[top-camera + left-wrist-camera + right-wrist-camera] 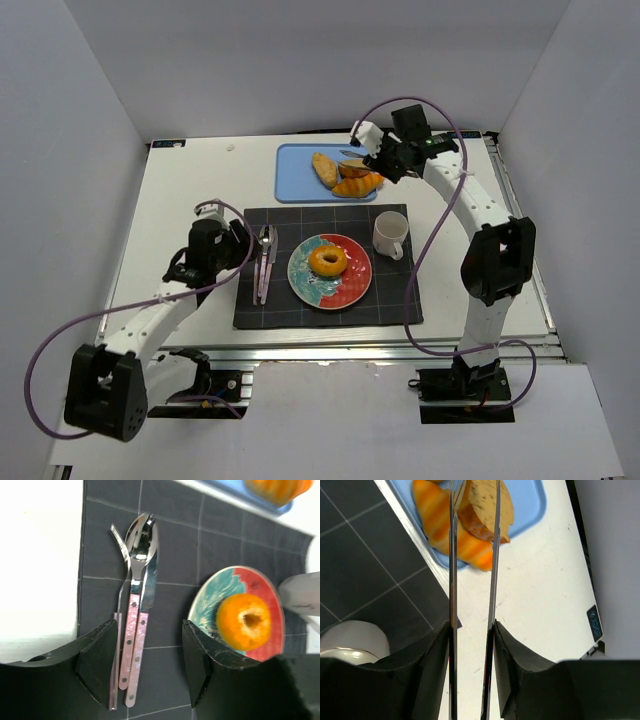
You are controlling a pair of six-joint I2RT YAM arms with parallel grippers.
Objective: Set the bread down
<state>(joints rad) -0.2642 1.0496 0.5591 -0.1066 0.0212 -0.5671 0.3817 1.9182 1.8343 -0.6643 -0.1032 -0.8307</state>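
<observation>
On the blue tray (295, 165) at the back lie a pale roll (324, 170), a striped croissant (357, 185) and a seeded bread slice (352, 167). My right gripper (385, 160) hovers at the tray's right end, shut on metal tongs (452, 580). The tongs' two blades run forward and straddle the bread slice (487, 510) beside the croissant (445, 525); their tips are cut off by the frame. My left gripper (150, 665) stands open and empty, low over the dark placemat (170, 540), next to the cutlery handles.
A red and teal plate (350, 285) with a glazed doughnut (328, 261) sits mid-mat. A white cup (390, 235) stands to its right, and pink-handled cutlery (265, 260) lies to its left. White walls enclose the table on three sides.
</observation>
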